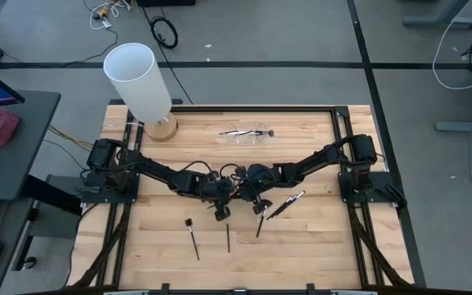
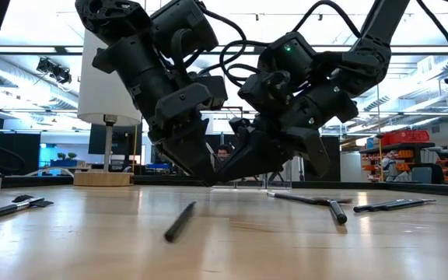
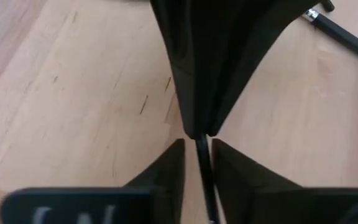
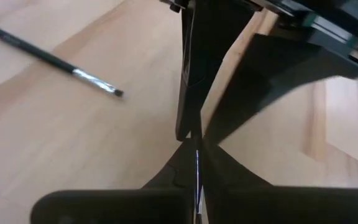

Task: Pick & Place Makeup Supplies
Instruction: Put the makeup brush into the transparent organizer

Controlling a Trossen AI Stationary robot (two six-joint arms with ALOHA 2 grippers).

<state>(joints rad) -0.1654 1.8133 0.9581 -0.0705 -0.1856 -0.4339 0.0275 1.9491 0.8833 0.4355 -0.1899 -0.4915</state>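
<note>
- Between my left gripper's [image 3: 197,163] narrowly parted fingers runs a thin makeup brush [image 3: 202,167].
- My right gripper [image 4: 197,163], tip-to-tip opposite, pinches it.

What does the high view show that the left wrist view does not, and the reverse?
High view only: the white cylinder, and the left arm and right arm whole. Left wrist view only: a thin brush held by the right gripper, passing between the left gripper's open fingers. Both: the two grippers meeting tip to tip.
</note>
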